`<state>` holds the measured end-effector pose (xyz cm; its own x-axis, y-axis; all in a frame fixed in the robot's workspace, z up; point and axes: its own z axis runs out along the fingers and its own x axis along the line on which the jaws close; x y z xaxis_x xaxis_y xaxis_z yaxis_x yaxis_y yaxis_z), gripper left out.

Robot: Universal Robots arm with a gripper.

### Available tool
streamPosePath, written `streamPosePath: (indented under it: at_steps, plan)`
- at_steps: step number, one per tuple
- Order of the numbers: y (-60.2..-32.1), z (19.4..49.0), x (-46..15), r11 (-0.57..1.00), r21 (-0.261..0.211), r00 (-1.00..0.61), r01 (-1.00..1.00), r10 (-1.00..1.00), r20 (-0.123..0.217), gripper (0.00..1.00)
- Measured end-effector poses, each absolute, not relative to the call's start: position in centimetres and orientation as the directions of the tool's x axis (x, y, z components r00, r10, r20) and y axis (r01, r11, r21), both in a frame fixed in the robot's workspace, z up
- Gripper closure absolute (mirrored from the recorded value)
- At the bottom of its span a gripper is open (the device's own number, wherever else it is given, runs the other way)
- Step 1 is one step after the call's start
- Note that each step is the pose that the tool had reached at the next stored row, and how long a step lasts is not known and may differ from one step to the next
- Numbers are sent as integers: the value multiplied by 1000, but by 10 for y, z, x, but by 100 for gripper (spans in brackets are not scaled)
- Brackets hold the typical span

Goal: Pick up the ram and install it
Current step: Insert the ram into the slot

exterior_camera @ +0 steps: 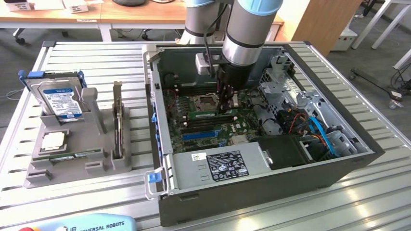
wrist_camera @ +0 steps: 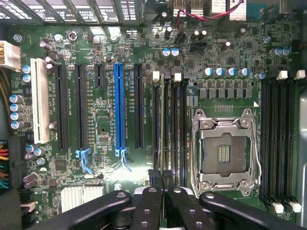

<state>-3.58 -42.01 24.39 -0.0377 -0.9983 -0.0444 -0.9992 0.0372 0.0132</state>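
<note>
Your ribbed aluminium table (exterior_camera: 83,62) runs out of frame at its near edge. On it sits the open dark-grey computer case (exterior_camera: 257,197). The arm (exterior_camera: 247,33), a grey tube with a blue joint cap, drops into the case and covers the stretch of green motherboard (wrist_camera: 105,124) beside the processor socket, but from the exterior view you can make out the green memory stick the tool has hold of. To the exterior view's left, the moulded grey tray (exterior_camera: 38,178) carries an upright hard drive (exterior_camera: 61,98) with a blue-and-white label and a dark expansion card (exterior_camera: 117,127) standing on edge. A thin green strip (exterior_camera: 70,155) in the tray's front groove looks like a memory stick. The wrist view gives you the metal-framed socket (wrist_camera: 223,153), its contact field bare, with four black memory slots just beside it. The ram (wrist_camera: 162,124) stands edge-on in the second slot counted from the blue expansion slot (wrist_camera: 120,110). It reads as a thin pale line, and one end is hidden behind the fingers; you cannot tell whether it is fully seated. The gripper (wrist_camera: 160,175), glossy black, is pinched almost together on the stick's exposed edge.
</note>
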Motion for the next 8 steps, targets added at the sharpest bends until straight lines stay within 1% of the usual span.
streamPosePath:
  at_steps: [8]
  plan:
    - [-420, 244, -32, 33, 15, -33, -999, -998, -44, 89]
